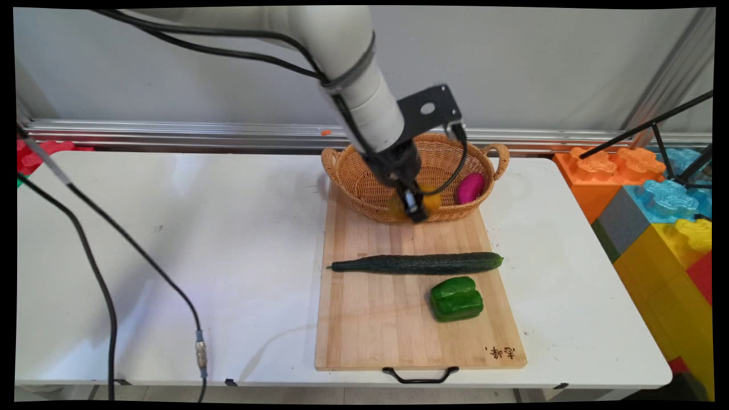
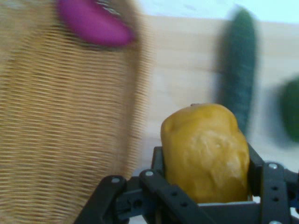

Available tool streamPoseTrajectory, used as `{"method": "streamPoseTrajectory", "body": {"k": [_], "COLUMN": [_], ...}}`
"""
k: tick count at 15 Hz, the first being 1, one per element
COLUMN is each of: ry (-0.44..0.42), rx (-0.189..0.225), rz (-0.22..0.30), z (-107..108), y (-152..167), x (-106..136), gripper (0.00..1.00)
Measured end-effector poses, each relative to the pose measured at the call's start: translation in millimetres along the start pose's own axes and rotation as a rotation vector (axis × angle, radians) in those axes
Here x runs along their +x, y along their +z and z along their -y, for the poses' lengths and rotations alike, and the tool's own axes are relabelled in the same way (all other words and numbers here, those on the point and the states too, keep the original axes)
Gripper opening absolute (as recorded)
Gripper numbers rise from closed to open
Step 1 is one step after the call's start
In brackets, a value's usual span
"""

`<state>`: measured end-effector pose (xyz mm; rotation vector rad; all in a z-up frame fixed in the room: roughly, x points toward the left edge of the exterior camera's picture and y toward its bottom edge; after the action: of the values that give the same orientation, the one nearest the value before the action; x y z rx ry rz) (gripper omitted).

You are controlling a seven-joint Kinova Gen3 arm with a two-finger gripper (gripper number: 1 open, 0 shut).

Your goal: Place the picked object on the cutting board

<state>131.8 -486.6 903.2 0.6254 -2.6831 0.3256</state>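
My gripper (image 1: 414,209) hangs at the near rim of the wicker basket (image 1: 364,182), shut on a yellow lumpy bell pepper. The bell pepper shows as a yellow patch beside the black fingers. In the hand view it fills the space between the two fingers (image 2: 161,163), held above the edge of the basket (image 2: 60,130) and the wooden board (image 2: 182,70). A magenta egg-shaped vegetable (image 1: 470,188) lies inside the basket on its right side and shows again as the magenta vegetable (image 2: 93,23) at the top of the hand view.
The wooden cutting board (image 1: 370,319) lies in front of the basket, with a long cucumber (image 1: 418,263) across it and a green bell pepper (image 1: 456,299) nearer the front. Large coloured toy blocks (image 1: 660,228) stand off the table's right end. Black cables (image 1: 108,267) hang at left.
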Motion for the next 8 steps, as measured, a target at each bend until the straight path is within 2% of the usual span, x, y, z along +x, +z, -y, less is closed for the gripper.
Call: {"method": "streamPoseTrajectory", "body": {"k": [1, 3, 5, 8], "ry": [0.027, 0.063, 0.094, 0.118], "rx": [-0.047, -0.112, -0.152, -0.184], "rz": [0.014, 0.037, 0.060, 0.086], "z": [-8, -19, -26, -28], "y": [-4, -9, -8, 6], "x": [-5, -15, -26, -46], "gripper": [0.00, 0.00, 0.00, 0.00]}}
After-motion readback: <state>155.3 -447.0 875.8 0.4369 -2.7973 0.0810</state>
